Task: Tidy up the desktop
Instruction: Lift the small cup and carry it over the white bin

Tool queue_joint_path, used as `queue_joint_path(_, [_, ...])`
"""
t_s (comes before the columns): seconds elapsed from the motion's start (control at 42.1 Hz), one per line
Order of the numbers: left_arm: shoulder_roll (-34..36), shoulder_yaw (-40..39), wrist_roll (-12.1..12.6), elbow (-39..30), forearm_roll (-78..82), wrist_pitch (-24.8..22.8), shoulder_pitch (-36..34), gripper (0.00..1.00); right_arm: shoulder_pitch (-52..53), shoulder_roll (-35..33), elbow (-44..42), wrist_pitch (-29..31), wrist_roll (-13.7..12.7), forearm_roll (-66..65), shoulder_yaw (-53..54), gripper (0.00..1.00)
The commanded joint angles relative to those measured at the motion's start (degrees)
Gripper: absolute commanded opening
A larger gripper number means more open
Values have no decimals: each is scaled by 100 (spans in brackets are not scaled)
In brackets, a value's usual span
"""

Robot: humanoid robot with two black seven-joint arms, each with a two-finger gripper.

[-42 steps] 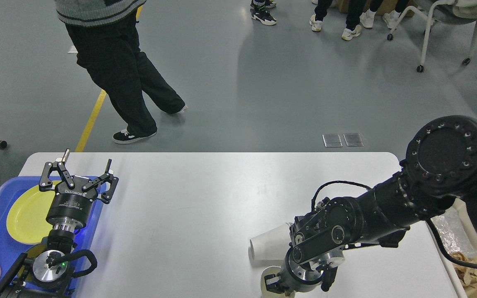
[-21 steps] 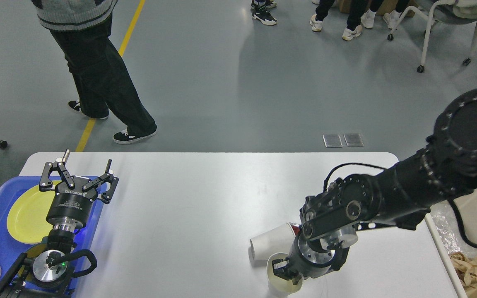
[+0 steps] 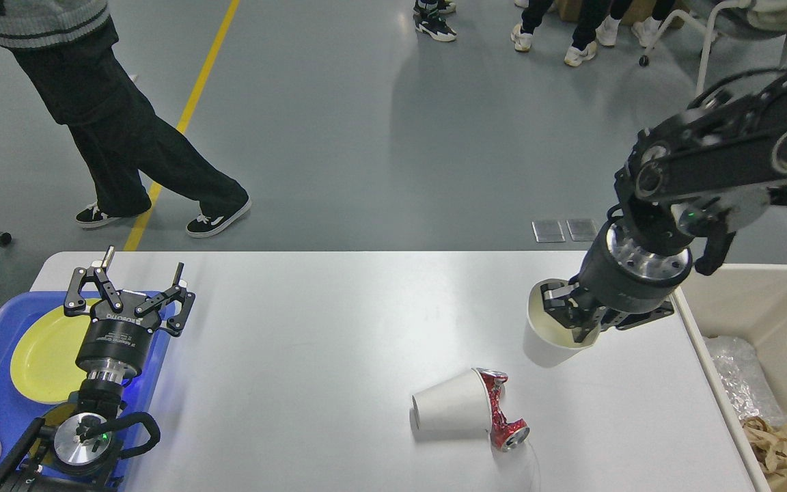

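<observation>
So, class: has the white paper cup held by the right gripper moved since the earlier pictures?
Yes. The white paper cup, in the right gripper, went up and right, away from the lying cup.

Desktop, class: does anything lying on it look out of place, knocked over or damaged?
Yes. On the desktop a white paper cup lies tipped on its side, and touching its mouth is a crushed red can, bent out of shape. The right claw holds a second cup above the surface.
</observation>
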Motion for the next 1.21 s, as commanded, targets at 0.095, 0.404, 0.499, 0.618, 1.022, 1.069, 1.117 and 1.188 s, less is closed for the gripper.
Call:
queue_joint_path(0.095, [0,0,-9,0,0,0,0,96,400,25,94,135,848,5,-874,0])
queue_joint_path(0.404, [0,0,0,0,0,0,0,96,391,-115,42,285,734,-30,-970,0])
queue_joint_path(0.499, [0,0,0,0,0,0,0,96,373,-151,-90,285,734,-48,-1321,0])
queue_joint_path(0.618, [0,0,-9,0,0,0,0,96,216,-335,-450,285,734,-39,-1813,0])
queue_joint_path(1.022, [0,0,-9,0,0,0,0,96,-2436,-2074,-3234,179,743,-109,-2061,0])
queue_joint_path(1.069, [0,0,-9,0,0,0,0,96,-2850,-2163,-3560,153,743,-83,-1947,0])
queue_joint_path(1.117, [0,0,-9,0,0,0,0,96,-3325,-2233,-3912,74,743,-74,-1728,0])
queue_joint_path(1.188, [0,0,-9,0,0,0,0,96,-4379,-2251,-4615,-198,743,-83,-1253,0])
